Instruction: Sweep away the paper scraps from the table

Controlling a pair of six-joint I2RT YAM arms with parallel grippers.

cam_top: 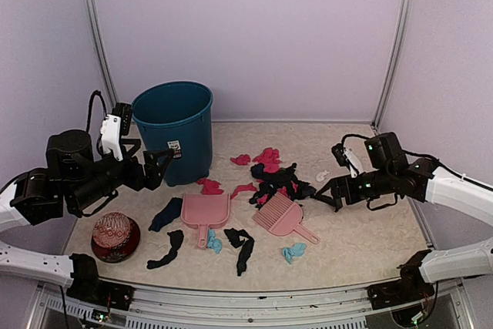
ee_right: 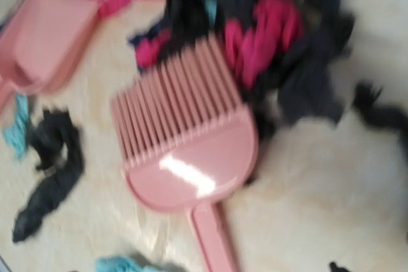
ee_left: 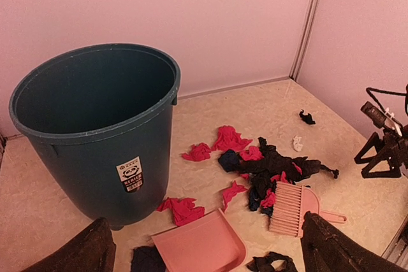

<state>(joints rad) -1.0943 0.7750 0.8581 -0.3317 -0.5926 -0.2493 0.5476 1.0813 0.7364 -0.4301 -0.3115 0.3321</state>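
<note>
**Both claws empty, brush not yet taken**

The right gripper (cam_top: 327,193) hung low over the table (cam_top: 370,236) with its jaws spread and nothing between them, just right of the pink brush (cam_top: 281,217). Its own wrist view was blurred and showed no fingers, only the brush with its handle (ee_right: 210,234) trailing toward the camera, and the dustpan and scraps around it. The left gripper (cam_top: 159,166) was also wide open and empty, its fingers (ee_left: 89,250) framing the blue bin (cam_top: 173,132) and the dustpan (cam_top: 205,212) below.

The paper scraps (cam_top: 276,179) lay thickest in a black and magenta heap touching the brush's tines. Others were scattered nearer the front edge, around the dustpan and beside the bin, with a white one (cam_top: 322,176) apart on the right.

The step in hand looked like fetching the brush. Done well, the right claw would close on the narrow handle rather than the broad head, square to it, so the tines stay flat to the surface and the heap is not scattered.
</note>
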